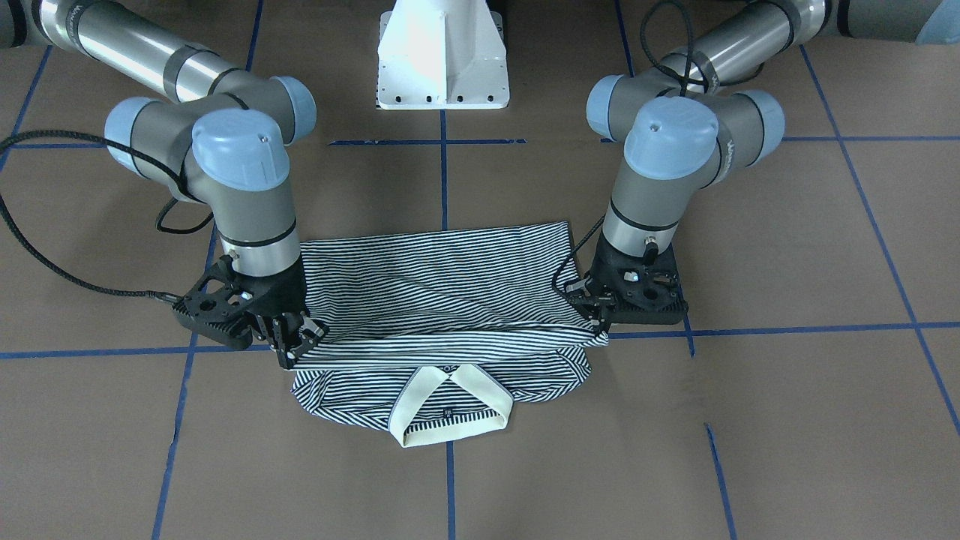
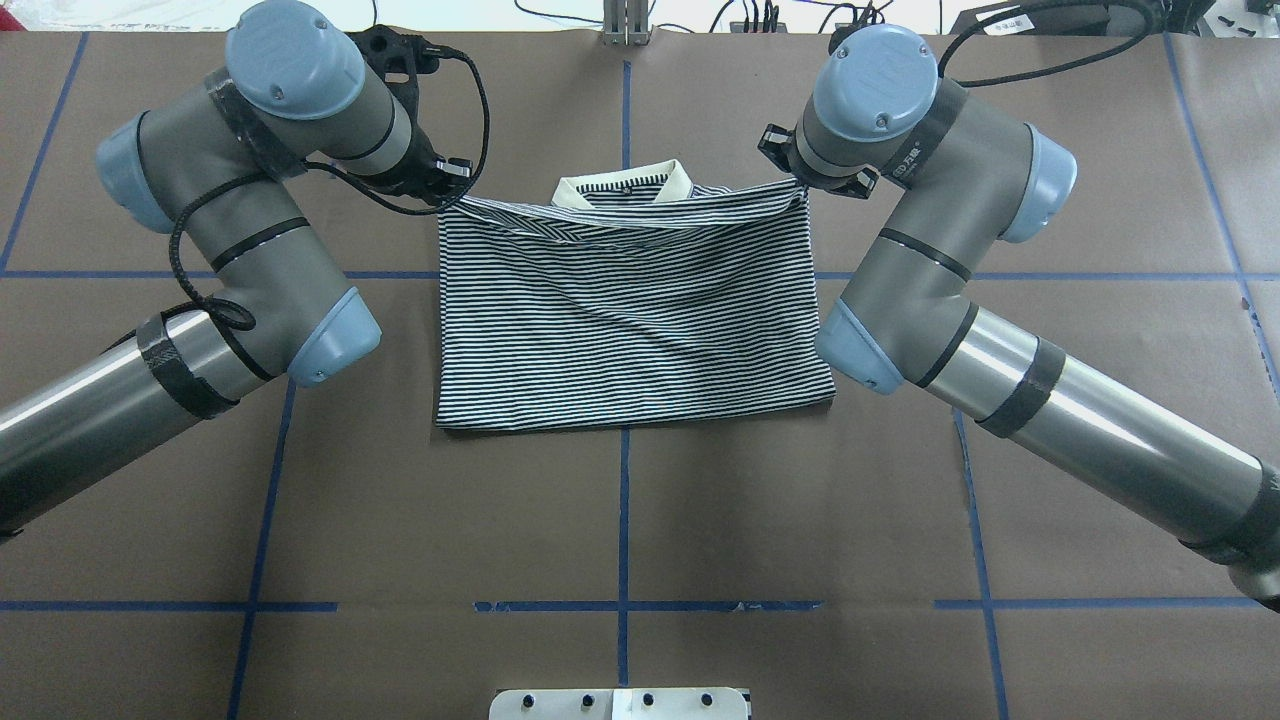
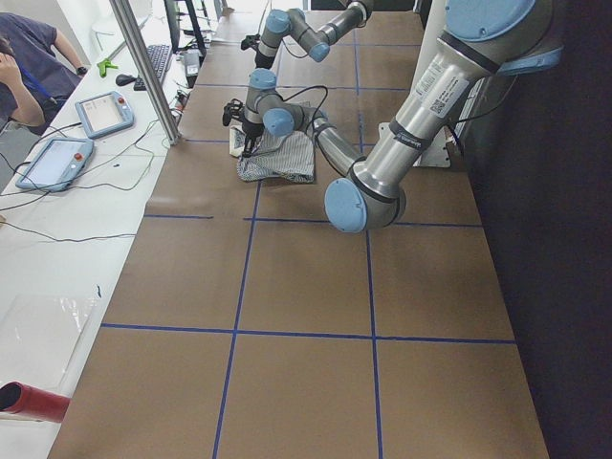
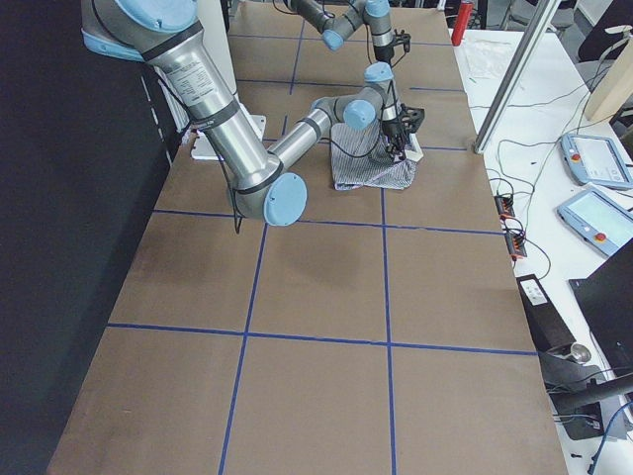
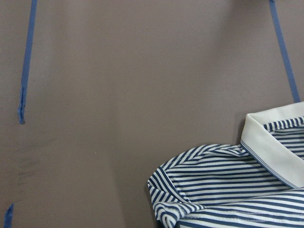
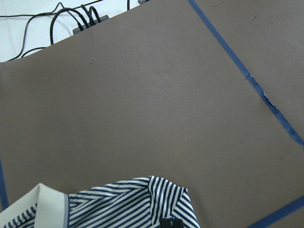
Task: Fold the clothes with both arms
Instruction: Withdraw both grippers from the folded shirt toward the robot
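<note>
**Fold-over held at both corners: the release is the weak point**

The polo shirt [image 2: 630, 320] is laid flat mid-desk. Its lower half is doubled over toward the collar [image 1: 415, 400], which is left uncovered on the side away from the robot. One corner of the doubled edge is pinched by the left tool [image 1: 602, 321], the other by the right tool [image 1: 294, 346]. Both look clenched on cloth, with the edge drawn fairly straight between them. Only bare brown desk [image 2: 800, 500] is seen around the shirt.

Risks, as judged:
- Skewed fold: if one corner is let go before the other, the edge is likely pulled off square.
- Dragged cloth: if the bottom layer is also caught in a pinch, the whole shirt could be shifted when the tools are pulled away. How many layers are pinched cannot be told.
- Sloppy top layer: diagonal wrinkles [image 2: 640, 300] are already visible and would be locked in if the edge is dropped slack.
- Bulging shoulder [image 5: 199, 185]: it sticks out past the edge, so an uneven outline is likely.
</note>
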{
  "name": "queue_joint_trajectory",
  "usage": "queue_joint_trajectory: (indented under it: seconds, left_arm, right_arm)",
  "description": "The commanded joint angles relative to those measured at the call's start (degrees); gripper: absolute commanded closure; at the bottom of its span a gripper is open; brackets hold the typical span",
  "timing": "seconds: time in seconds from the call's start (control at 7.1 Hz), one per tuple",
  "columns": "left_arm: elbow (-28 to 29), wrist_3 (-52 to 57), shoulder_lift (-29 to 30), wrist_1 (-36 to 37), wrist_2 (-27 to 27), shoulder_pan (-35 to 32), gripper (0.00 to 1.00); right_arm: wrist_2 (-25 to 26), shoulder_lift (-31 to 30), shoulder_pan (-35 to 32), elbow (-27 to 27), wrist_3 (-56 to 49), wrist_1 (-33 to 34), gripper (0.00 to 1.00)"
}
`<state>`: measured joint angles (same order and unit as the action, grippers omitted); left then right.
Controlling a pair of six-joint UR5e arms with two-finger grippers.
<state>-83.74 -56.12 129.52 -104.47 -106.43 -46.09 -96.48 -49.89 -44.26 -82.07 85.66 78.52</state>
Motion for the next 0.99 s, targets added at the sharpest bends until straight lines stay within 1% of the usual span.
queue_joint_trajectory:
  seconds: [0.0,0.14,0.28,0.42,0.56,0.7,0.84]
  left_arm:
    - [9.35,0.05,3.09,-4.6,1.22,-0.06,1.0]
    - [10.6,0.74,3.28,-5.39,1.22,0.12,1.0]
    - [10.62,1.1,3.2,-6.0,1.22,0.21,1.0]
    - [10.62,1.1,3.2,-6.18,1.22,0.21,1.0]
    - [10.27,2.58,2.85,-6.19,1.22,0.21,0.06]
    - [8.61,4.77,1.97,-6.36,1.14,0.12,0.0]
    - [3.9,4.88,-1.25,-6.45,0.96,0.21,0.0]
  right_arm:
    - [0.33,1.9,-0.04,9.54,-0.14,-6.95,1.0]
    - [0.33,1.9,0.22,10.52,-0.31,-7.23,1.0]
    - [0.41,1.9,0.66,10.53,-0.57,-7.24,1.0]
    - [0.42,1.9,1.1,10.53,-0.66,-7.24,0.91]
    - [1.11,1.73,1.71,10.44,-4.93,-7.15,0.01]
    - [0.77,1.55,1.37,9.83,-9.67,-7.58,0.0]
    - [-0.8,0.86,-0.11,7.65,-13.55,-7.68,0.0]
